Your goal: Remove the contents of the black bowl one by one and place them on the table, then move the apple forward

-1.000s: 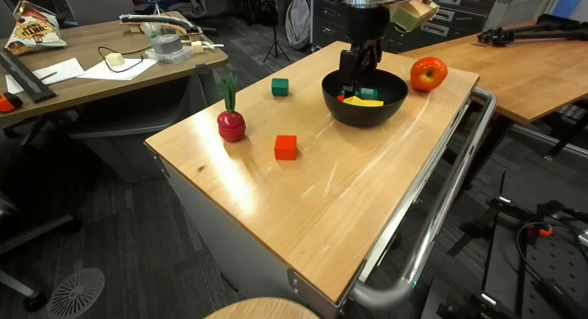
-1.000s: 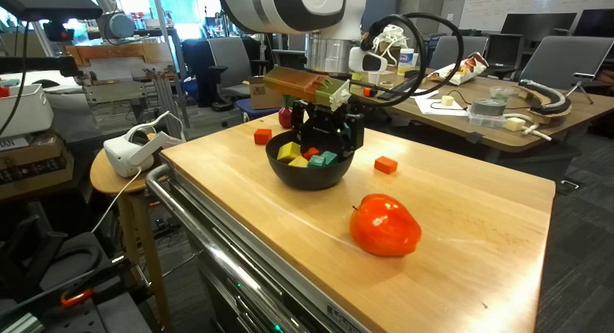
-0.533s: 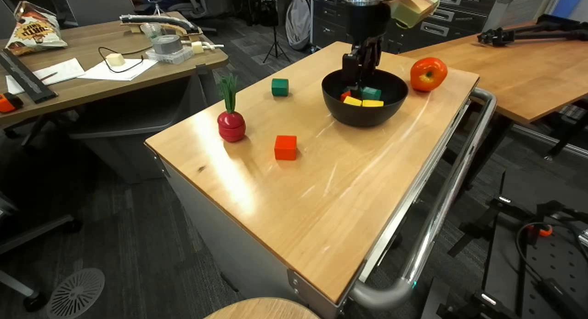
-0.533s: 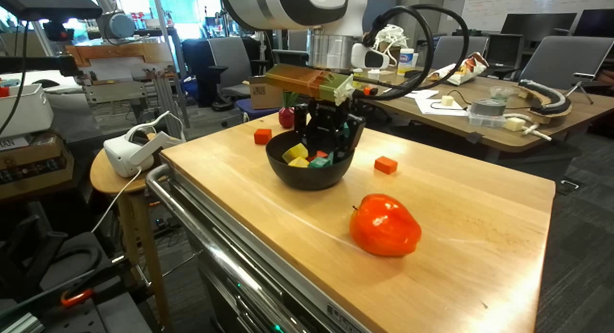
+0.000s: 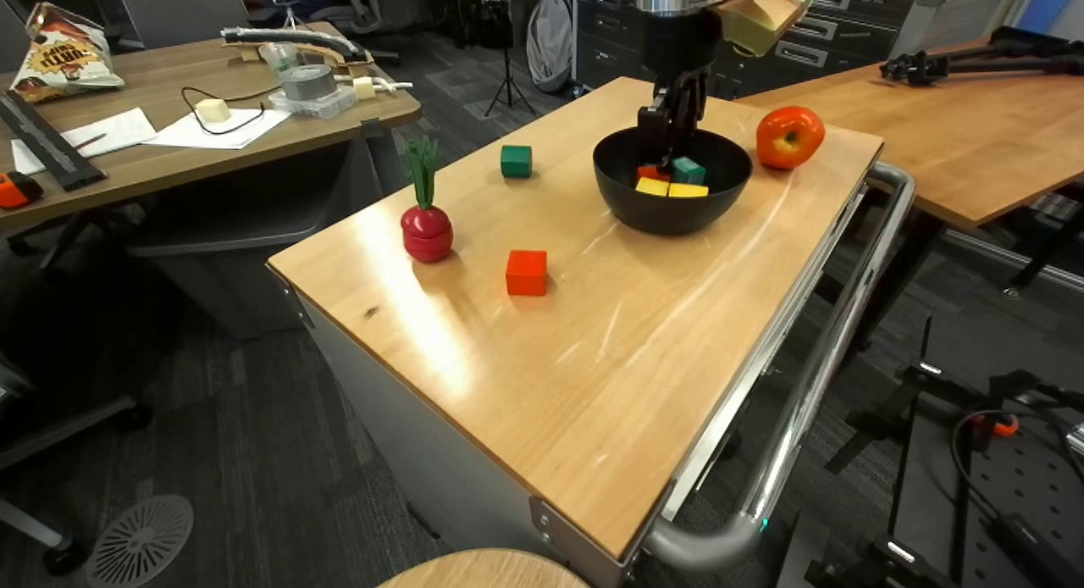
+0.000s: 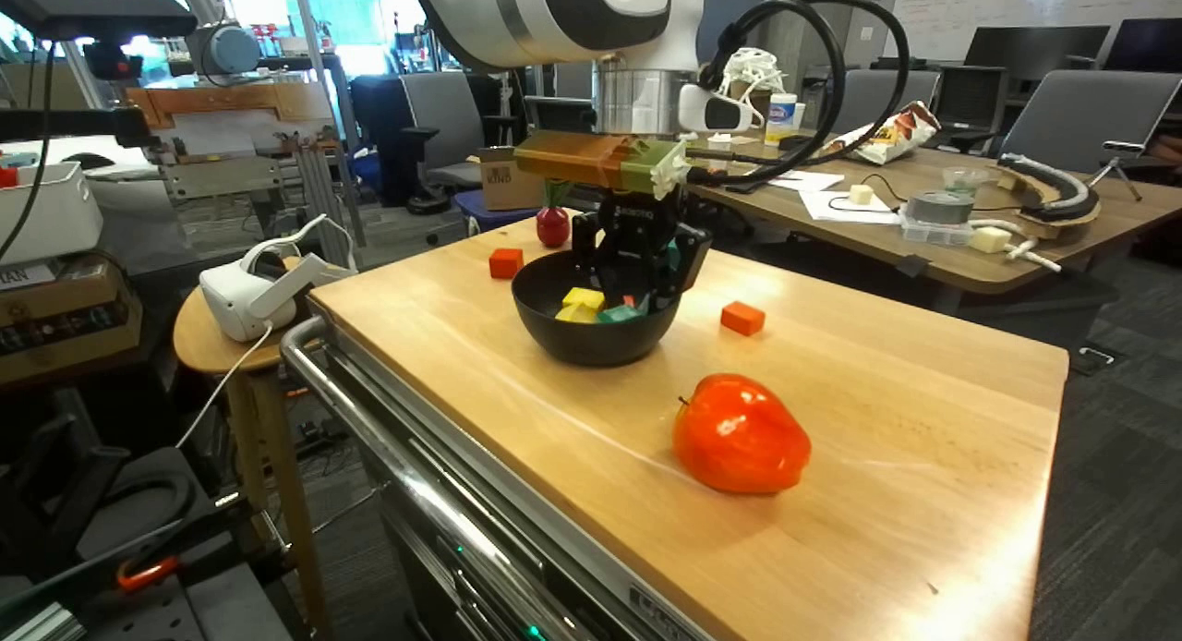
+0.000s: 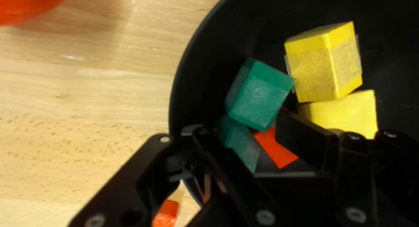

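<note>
With the wrist view as a dial centred on the claw (image 7: 250, 137), twelve at the top, the jaws stand partly apart inside the black bowl (image 7: 204, 83). A lower green cube (image 7: 244, 148) and a red block (image 7: 275, 148) lie between them; whether either is pinched I cannot tell. The step looks like lifting out a single piece, so if both rise together, ease the jaws apart and reseat them over one. The upper green cube (image 7: 260, 96), just past twelve, partly covers the lower one and may tumble: lift slowly and straight. The nine-o'clock jaw shows close to the bowl's wall, so don't swing that way while low. A yellow block (image 7: 314, 66) lies between one and two, another between two and three.

Outside the bowl, the apple (image 7: 27, 6) sits on the desk (image 5: 644, 402) at ten o'clock, best left for last. In an exterior view, from the bowl, a green cube (image 5: 516, 161) rests at nine, an orange-red cube (image 5: 527, 273) at eight, and farthest, a dark red fruit (image 5: 427, 230) between those; set the piece clear of all three.
</note>
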You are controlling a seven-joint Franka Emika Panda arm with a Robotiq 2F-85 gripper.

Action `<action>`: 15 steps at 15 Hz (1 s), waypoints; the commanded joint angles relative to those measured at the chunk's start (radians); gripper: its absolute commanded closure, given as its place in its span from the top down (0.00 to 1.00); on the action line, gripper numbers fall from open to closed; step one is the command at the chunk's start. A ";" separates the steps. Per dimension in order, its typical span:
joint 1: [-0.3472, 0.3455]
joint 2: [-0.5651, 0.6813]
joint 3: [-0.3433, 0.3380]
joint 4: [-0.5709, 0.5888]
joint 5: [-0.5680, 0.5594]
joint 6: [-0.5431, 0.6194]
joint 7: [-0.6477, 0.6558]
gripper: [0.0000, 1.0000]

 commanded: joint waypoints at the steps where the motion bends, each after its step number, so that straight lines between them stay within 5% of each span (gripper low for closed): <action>1: 0.003 -0.001 -0.003 0.018 0.015 -0.066 0.001 0.75; 3: 0.008 -0.002 -0.008 0.027 0.002 -0.138 0.025 0.91; 6: 0.012 -0.004 -0.007 0.031 -0.007 -0.219 0.035 0.96; 8: 0.011 -0.002 -0.006 0.037 -0.002 -0.245 0.043 0.71; 9: 0.011 -0.001 -0.006 0.041 0.000 -0.255 0.044 0.70; 15: 0.016 0.006 -0.007 0.055 -0.005 -0.258 0.090 0.22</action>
